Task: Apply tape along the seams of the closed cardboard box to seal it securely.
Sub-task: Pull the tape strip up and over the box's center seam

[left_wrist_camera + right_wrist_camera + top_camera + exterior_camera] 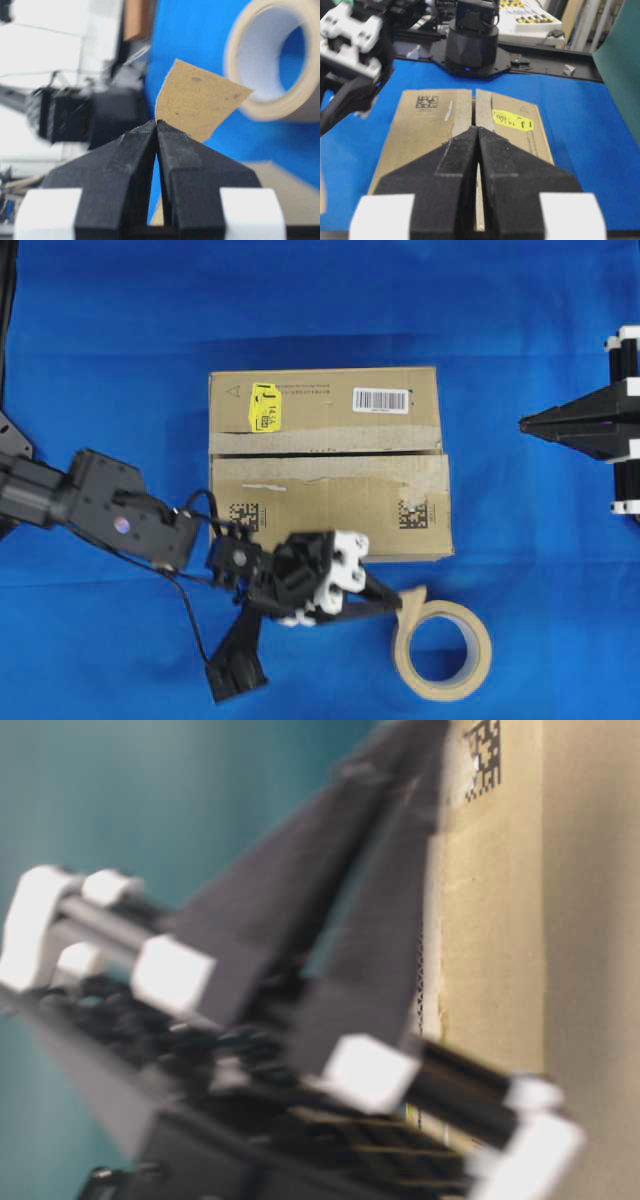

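We see the left pincer clenched on one corner of the tape, so the strip stands free for laying down, just left of the tape roll on the near side of the blue worktop. The cardboard box sits mid-worktop, its seams running left to right, untaped. The right pincer waits clenched and empty, well right.
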{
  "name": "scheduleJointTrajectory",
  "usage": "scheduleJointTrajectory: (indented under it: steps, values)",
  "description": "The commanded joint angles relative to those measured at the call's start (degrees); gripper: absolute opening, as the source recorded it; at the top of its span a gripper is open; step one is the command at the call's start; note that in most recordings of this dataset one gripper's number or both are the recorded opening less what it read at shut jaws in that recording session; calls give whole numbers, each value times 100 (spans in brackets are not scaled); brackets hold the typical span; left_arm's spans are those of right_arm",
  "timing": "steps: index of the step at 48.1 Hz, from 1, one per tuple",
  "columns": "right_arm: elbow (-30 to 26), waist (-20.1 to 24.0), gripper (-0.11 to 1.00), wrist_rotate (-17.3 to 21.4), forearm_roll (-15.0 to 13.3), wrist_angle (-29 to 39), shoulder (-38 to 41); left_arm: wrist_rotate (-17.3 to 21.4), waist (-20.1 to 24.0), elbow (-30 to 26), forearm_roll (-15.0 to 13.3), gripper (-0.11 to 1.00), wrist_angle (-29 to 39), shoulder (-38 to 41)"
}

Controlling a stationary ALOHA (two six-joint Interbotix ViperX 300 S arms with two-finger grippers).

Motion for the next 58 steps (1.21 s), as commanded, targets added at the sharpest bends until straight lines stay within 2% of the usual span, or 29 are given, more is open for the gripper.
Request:
scheduleJointTrajectory:
  steps: [1, 19, 36, 58]
  values:
    - [-132, 9, 0, 0, 0, -18, 53, 18, 211, 53, 0, 2, -62, -413]
    - [-123, 9, 0, 0, 0, 26, 114, 62, 1002, 721, 18, 2, -343, -1195]
    - [-132, 9, 0, -9, 0, 0, 123, 0, 1318, 1063, 18, 2, -369, -1424]
    - [-123, 9, 0, -9, 9, -9, 272, -580, 1556, 1556, 18, 2, 149, -1714]
